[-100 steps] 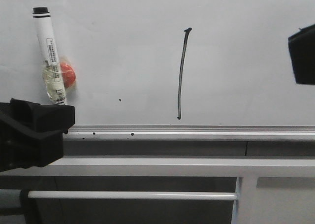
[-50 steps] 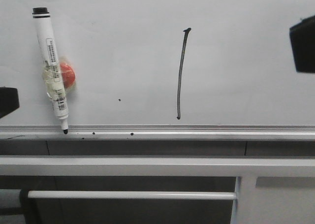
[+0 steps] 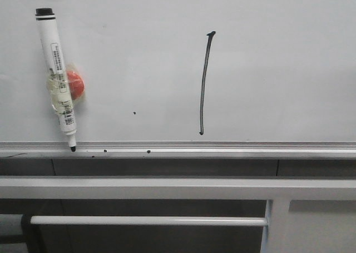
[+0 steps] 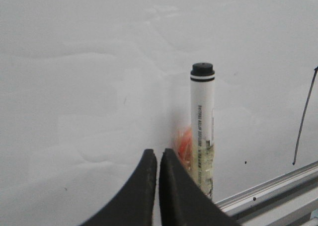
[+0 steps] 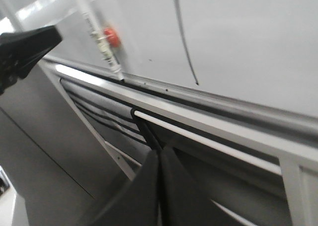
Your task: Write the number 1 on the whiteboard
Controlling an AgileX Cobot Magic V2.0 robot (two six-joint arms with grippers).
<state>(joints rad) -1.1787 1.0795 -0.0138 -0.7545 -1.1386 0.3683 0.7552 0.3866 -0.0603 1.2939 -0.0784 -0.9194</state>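
Observation:
The number 1 (image 3: 204,83) is a thin black stroke with a small flag at its top, in the middle of the whiteboard (image 3: 278,64). It also shows in the left wrist view (image 4: 303,121) and the right wrist view (image 5: 185,37). A white marker (image 3: 57,78) stands tip down on the rail at the board's left, beside a red round magnet (image 3: 76,85). My left gripper (image 4: 158,154) is shut and empty, off to the left of the marker (image 4: 202,116), apart from it. My right gripper (image 5: 159,154) is shut and empty, below the rail. Neither gripper shows in the front view.
A silver aluminium rail (image 3: 222,149) runs along the board's lower edge, with a few black specks on it. Below it are a grey frame bar (image 3: 167,187) and a white rod (image 3: 150,221). The dark left arm (image 5: 25,49) shows in the right wrist view.
The left gripper has drawn back out of the front view at the lower left, leaving the marker on the board. The right gripper has left the front view at the right edge.

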